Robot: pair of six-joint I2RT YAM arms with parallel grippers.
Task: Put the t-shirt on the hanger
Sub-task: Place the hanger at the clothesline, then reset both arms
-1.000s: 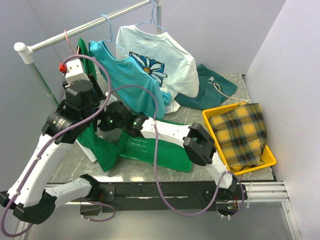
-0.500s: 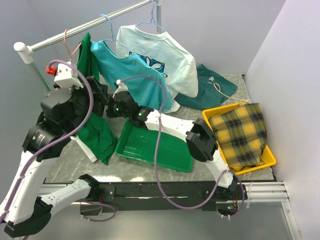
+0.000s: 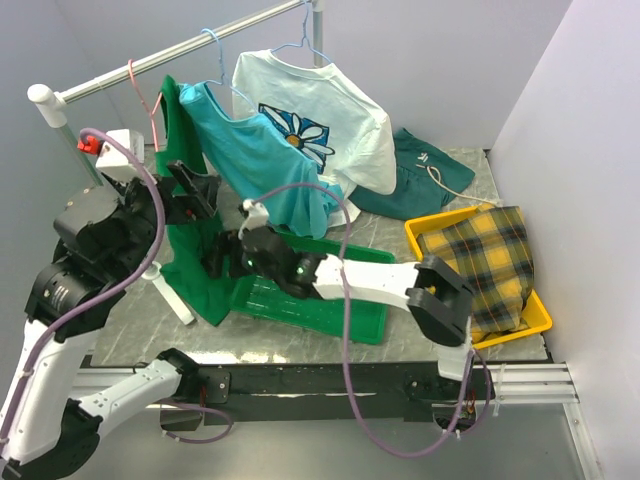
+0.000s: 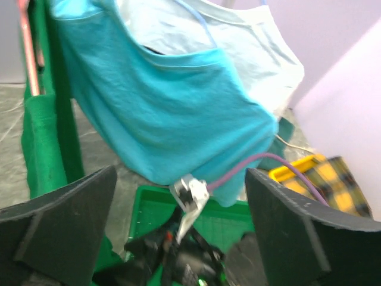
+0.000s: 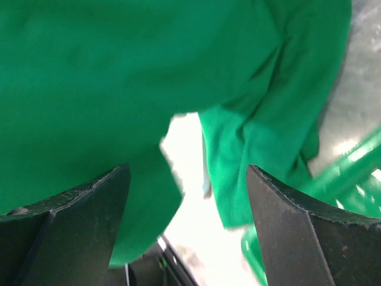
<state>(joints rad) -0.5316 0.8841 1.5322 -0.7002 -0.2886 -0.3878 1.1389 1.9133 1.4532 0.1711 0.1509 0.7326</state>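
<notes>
T-shirt: hangs on hanger from rail; just left of turquoise shirt
Left gripper: fingers spread wide, empty; beside t-shirt
Right gripper: fingers spread wide, empty; facing t-shirt's lower folds, by tray

End effector, spread wide, faces the turquoise shirt; hanger seemingly inside t-shirt.

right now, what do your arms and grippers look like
The left arm and right arm have white links and bulky black joints, each trailing a looping purple cable. The left gripper and right gripper have broad black fingers. Green lights glow near the right wrist.
</notes>
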